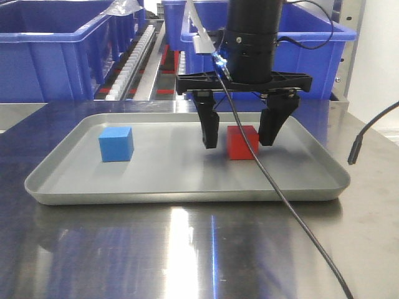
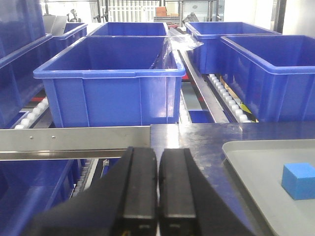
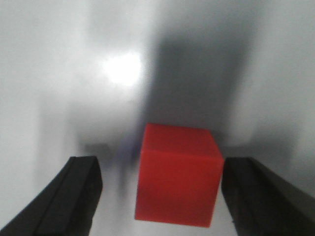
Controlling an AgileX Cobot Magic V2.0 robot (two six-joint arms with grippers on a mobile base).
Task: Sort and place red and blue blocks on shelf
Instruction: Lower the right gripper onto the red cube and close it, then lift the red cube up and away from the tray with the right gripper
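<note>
On the grey tray [image 1: 187, 194], right half: red block [image 1: 242, 142] sits between the spread fingers of the right gripper [image 1: 239, 138], not pinched, with a gap visible on 1 side. Blue block [image 1: 116, 144] is on the tray's left half, well apart. Left gripper [image 2: 157, 196] is pressed together, off the tray, facing the shelf [image 2: 74, 138] rail.

Your right gripper [image 1: 239, 142] had its arm cut off at 12 o'clock in the front view, one finger and the cable [image 1: 293, 215] hid parts of your red block [image 1: 244, 146], its wrist view was blurred, finger bases lost at 5 and 7 o'clock, your left gripper [image 2: 158, 157] cropped at 6 o'clock, blue block [image 2: 299, 181] clipped at 4 o'clock.
</note>
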